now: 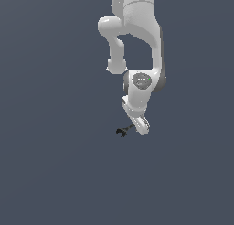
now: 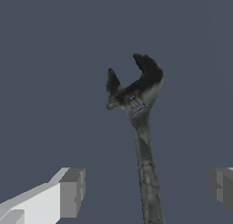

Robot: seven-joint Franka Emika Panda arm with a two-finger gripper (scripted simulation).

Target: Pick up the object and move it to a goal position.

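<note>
The object, a thin black wrench [image 2: 141,127], lies on the flat dark grey floor [image 2: 54,59], its forked open jaw pointing away from the gripper. My gripper [image 2: 148,190] is open, and its two grey fingertips [image 2: 73,192] stand wide apart on either side of the wrench handle without touching it. In the exterior view the wrench [image 1: 122,131] sticks out toward the exterior view's left from under the white hand. The gripper [image 1: 138,126] is low over the handle end, and its fingers are hidden by the hand.
The white arm [image 1: 137,45] comes down from the top of the exterior view. The floor [image 1: 55,164] is a plain dark grey surface with no other objects showing.
</note>
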